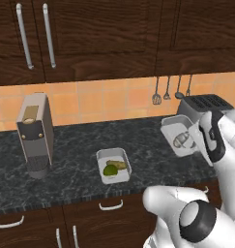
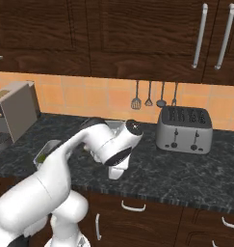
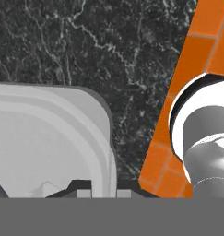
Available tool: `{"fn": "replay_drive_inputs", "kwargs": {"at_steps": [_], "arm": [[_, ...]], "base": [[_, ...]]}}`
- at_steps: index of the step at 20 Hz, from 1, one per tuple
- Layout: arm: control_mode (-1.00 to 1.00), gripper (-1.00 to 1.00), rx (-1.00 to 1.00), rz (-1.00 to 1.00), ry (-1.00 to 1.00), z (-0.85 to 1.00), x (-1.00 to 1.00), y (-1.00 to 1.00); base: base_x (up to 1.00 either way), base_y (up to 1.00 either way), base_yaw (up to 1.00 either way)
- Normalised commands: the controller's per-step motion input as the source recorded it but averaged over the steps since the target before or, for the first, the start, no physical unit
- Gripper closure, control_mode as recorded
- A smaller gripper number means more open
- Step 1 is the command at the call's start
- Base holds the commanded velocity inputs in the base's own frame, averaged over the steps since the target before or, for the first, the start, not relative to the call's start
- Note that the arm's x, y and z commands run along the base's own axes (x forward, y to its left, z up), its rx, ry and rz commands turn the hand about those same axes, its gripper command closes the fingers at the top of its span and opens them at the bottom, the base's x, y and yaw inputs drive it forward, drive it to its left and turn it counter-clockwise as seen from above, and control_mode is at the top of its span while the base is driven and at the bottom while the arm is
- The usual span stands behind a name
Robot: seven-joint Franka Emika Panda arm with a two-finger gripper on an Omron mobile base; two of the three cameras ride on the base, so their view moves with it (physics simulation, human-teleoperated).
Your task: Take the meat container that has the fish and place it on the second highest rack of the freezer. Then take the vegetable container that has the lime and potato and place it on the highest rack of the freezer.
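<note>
Meat container (image 1: 178, 136) sits tilted off the counter (image 1: 75, 160), rim pinched in our gripper (image 3: 104, 192), jaws pressed together on the wall. Looks light, stiff, thin-walled, prob slippery; rim grip near a corner seems ok but fish (image 1: 183, 141) could slide. Veg container (image 1: 113, 166) sits left of it, toaster (image 2: 184, 129) behind.

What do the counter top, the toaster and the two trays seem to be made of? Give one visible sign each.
Counter top: probably polished stone; black with pale veins.
Toaster: looks like brushed metal; grey sheen.
Meat container and vegetable container: likely matte plastic; plain pale grey with rounded corners.
</note>
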Motion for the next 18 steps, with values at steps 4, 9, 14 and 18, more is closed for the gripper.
{"fn": "replay_drive_inputs", "kwargs": {"at_steps": [4,9,14,18], "arm": [[-1.0,1.0,0.0,0.0,0.01,0.66,-0.61,0.32],[-1.0,1.0,0.0,0.0,0.08,0.72,-0.74,0.25],[-1.0,1.0,0.0,0.0,0.09,0.63,-0.65,0.35],[-1.0,1.0,0.0,0.0,0.05,0.38,-0.46,0.52]], "base": [[0.0,0.0,0.0],[0.0,0.0,0.0],[0.0,0.0,0.0],[0.0,0.0,0.0]]}}
